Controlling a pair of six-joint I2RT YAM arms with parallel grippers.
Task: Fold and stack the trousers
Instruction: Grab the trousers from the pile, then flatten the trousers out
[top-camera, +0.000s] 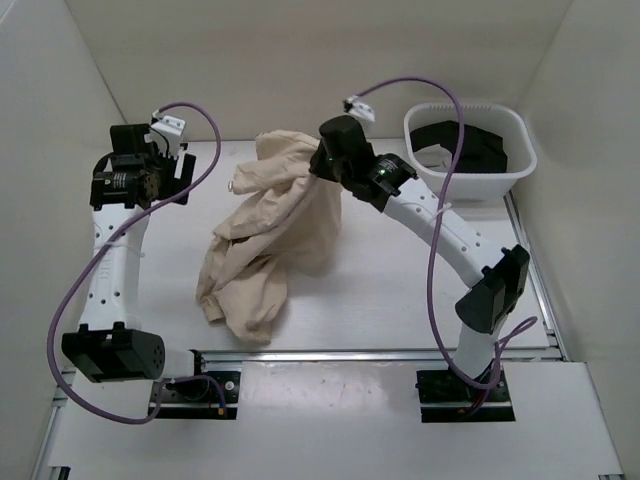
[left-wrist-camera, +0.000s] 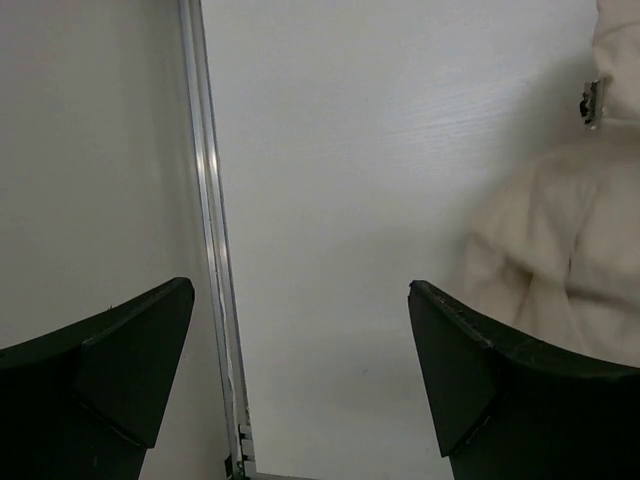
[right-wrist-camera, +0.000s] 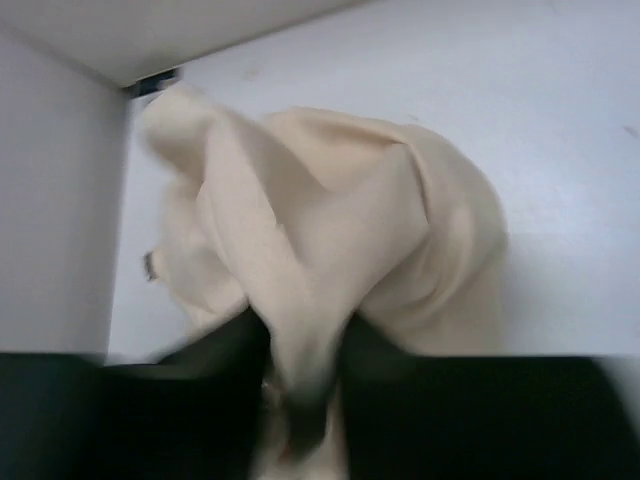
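The beige trousers (top-camera: 268, 235) hang bunched in the middle of the table, lifted at their upper part and trailing down to the table toward the front left. My right gripper (top-camera: 322, 163) is shut on a fold of the trousers (right-wrist-camera: 330, 250) and holds it up; the cloth is pinched between the black fingers (right-wrist-camera: 400, 400). My left gripper (top-camera: 160, 180) is open and empty at the far left, over the table's metal edge rail (left-wrist-camera: 215, 280). The trousers' edge (left-wrist-camera: 570, 260) with a small tag (left-wrist-camera: 591, 103) shows at the right of the left wrist view.
A white basket (top-camera: 520, 150) holding black garments (top-camera: 470, 145) stands at the back right. White walls close in the table on the left, back and right. A metal rail runs along the front edge (top-camera: 380, 353).
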